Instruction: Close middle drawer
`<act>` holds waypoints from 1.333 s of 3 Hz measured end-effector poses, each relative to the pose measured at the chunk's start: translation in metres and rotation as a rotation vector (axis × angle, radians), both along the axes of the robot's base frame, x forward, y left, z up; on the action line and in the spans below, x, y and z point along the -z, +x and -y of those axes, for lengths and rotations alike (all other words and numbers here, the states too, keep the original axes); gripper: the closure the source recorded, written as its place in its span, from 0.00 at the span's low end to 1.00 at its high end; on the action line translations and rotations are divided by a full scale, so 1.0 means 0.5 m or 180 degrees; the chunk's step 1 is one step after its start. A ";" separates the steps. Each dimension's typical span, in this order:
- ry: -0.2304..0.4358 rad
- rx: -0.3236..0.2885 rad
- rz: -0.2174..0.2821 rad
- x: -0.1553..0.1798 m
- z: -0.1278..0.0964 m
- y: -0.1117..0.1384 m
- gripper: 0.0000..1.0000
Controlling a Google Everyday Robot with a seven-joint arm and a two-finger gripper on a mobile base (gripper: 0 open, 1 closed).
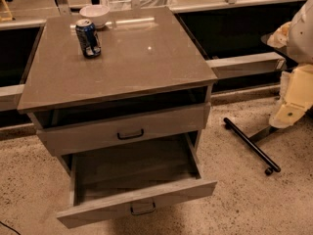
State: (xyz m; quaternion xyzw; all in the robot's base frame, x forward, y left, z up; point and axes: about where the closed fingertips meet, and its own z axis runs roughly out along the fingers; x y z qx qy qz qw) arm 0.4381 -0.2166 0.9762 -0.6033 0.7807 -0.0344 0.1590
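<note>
The middle drawer (pixel 137 173) of the grey cabinet is pulled far out towards me and is empty inside. Its plain front (pixel 98 207) faces the lower edge of the view and carries a small black bar handle (pixel 143 208). Above it, the slimmer top drawer (pixel 122 129) stands slightly open, with its own black handle (pixel 130 134). The bottom drawer is hidden under the open one. My gripper shows in part. Its cream-white parts (pixel 296 94) show at the right edge, well to the right of the cabinet.
On the cabinet top (pixel 146 58) stand a blue soda can (pixel 88 38) and a white bowl (pixel 95 14) at the back left. A black bar with small wheels (pixel 252 146) lies on the speckled floor to the right. Low shelving runs behind the cabinet.
</note>
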 end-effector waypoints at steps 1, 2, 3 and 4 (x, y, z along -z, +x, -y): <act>0.0000 -0.0001 -0.0001 0.000 0.000 0.000 0.00; 0.0007 -0.0116 -0.0177 0.041 -0.008 0.012 0.00; 0.0357 -0.0374 -0.0475 0.179 -0.044 0.009 0.00; 0.1073 -0.0484 -0.0627 0.349 -0.083 -0.045 0.00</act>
